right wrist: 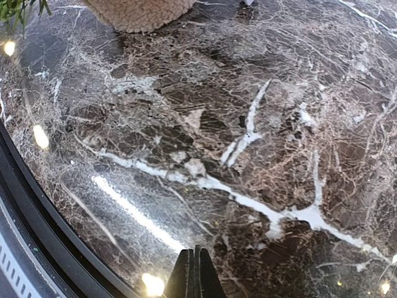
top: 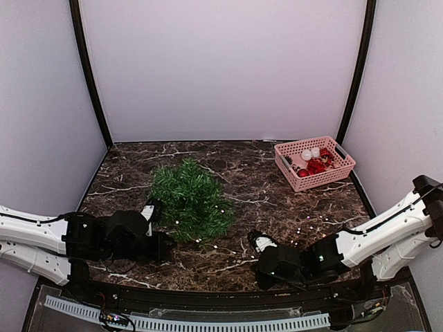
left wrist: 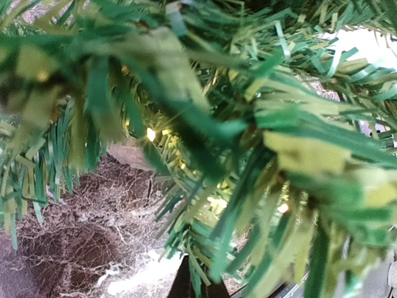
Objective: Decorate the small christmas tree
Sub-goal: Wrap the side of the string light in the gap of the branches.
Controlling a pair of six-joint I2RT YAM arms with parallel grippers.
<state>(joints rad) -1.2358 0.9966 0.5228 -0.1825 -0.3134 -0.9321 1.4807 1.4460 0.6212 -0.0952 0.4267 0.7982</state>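
Note:
The small christmas tree stands left of centre on the marble table, bushy and dark green, with tiny white lights. My left gripper sits at its near left foot. In the left wrist view the tree's needles fill the frame, and the gripper is shut, with needles lying across its tips. My right gripper moves low over the table to the tree's near right. Its fingertips are shut with nothing between them, above bare marble. The tree's beige fuzzy base shows at the top of the right wrist view.
A pink basket holding red and white ornaments stands at the far right. A string of tiny lights trails over the table from the tree toward the right arm. The table's black front rim runs close by the right gripper.

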